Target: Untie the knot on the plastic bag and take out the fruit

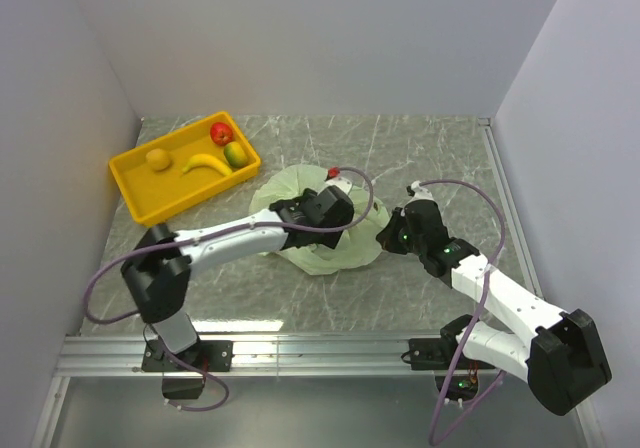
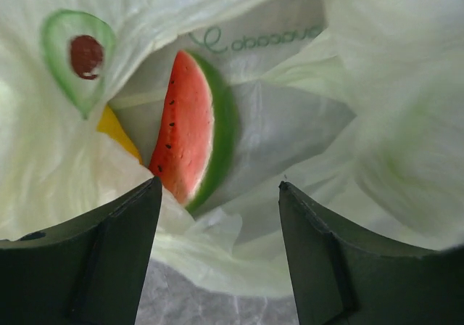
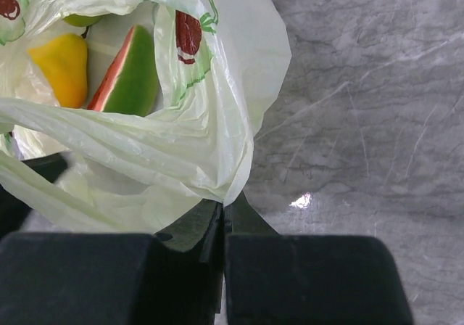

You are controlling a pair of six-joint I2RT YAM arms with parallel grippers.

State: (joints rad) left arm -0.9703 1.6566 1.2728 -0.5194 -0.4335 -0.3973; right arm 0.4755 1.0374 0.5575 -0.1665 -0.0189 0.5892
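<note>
The pale green plastic bag (image 1: 300,193) lies open in the middle of the table; no knot shows on it. In the left wrist view a red watermelon slice (image 2: 190,133) and a yellow fruit (image 2: 116,128) lie inside the bag (image 2: 377,85). My left gripper (image 2: 220,183) is at the bag's mouth (image 1: 335,208), open, with a fold of the rim between its fingers. My right gripper (image 3: 227,203) is shut on the bag's edge (image 3: 217,144) at its right side (image 1: 386,232). Its view also shows the watermelon slice (image 3: 130,75) and yellow fruit (image 3: 61,67).
A yellow tray (image 1: 135,193) stands at the back left, holding a red apple (image 1: 221,132), a mango (image 1: 236,154), a banana (image 1: 205,163) and an orange fruit (image 1: 158,158). White walls close in the left, back and right sides.
</note>
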